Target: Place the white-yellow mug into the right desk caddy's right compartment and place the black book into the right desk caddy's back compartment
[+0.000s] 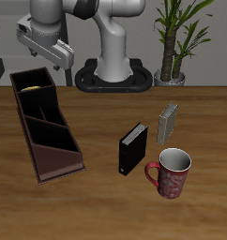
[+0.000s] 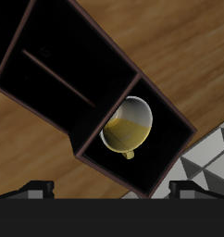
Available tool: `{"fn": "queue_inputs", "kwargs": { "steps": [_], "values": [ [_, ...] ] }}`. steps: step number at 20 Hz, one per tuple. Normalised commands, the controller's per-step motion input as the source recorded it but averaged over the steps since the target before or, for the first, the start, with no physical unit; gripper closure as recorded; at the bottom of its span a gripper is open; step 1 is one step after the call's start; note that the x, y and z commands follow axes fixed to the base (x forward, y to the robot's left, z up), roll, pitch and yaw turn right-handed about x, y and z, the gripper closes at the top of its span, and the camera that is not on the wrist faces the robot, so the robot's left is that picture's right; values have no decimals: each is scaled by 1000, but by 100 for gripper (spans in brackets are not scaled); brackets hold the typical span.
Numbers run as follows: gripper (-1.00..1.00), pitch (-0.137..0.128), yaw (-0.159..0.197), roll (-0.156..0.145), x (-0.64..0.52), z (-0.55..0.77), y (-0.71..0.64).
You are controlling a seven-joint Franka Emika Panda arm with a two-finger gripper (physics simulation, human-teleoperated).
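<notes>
The white-yellow mug (image 1: 33, 85) (image 2: 129, 125) lies inside the right desk caddy (image 1: 48, 141) (image 2: 58, 56), in the end cell farthest from its low lip, with its yellow inside showing. My gripper (image 1: 48, 56) (image 2: 112, 190) hangs open above that cell, apart from the mug, with nothing between its fingers (image 2: 31, 190). The black book (image 1: 132, 148) stands upright on the table, well away from the caddy, nearer the front edge.
A thin grey patterned book (image 1: 168, 123) stands just behind the black book. A dark red patterned mug (image 1: 172, 172) sits in front of it near the table's front edge. A potted plant (image 1: 174, 42) stands behind the table beside my base (image 1: 113, 75).
</notes>
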Motion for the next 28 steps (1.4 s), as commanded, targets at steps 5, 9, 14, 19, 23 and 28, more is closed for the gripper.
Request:
{"fn": "queue_inputs", "kwargs": {
  "steps": [5, 9, 14, 19, 23, 28],
  "values": [
    [-100, -6, 217, -77, 297, 156, 403],
    [-100, -19, 159, -4, 188, 224, 419],
    [-100, -15, 163, -10, 188, 120, 204],
    [-100, 2, 126, 8, 339, 139, 379],
    [-100, -17, 159, 35, 411, 25, 255],
    [-100, 48, 63, 133, 325, 11, 212]
  ]
}}
